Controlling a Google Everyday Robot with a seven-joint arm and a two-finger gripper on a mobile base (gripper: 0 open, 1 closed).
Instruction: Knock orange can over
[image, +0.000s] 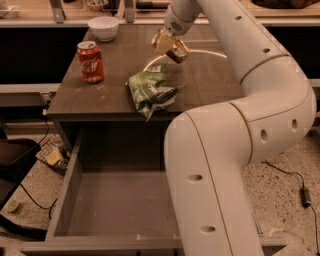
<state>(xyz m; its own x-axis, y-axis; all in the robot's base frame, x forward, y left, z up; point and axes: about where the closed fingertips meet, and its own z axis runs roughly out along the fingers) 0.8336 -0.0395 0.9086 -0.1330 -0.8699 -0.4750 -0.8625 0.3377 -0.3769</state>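
**Desk:** Where's the gripper?

**Photog:** The gripper (169, 44) hangs over the far half of the table (210, 85), at 1 o'clock from the green snack bag (150, 92). The white arm (260, 75) fills the right of the pic.

**Desk:** The can?

**Photog:** The orange can (177, 52) is tilted, right against the gripper at its 4 o'clock. Can't tell if it's clamped, or if the jaws are apart or together.

**Desk:** Anything else?

**Photog:** A red cola can (90, 61) stands upright at 10 o'clock from the bag, w/ a white bowl (103, 27) at 11. The drawer (120, 205) is open at 6.
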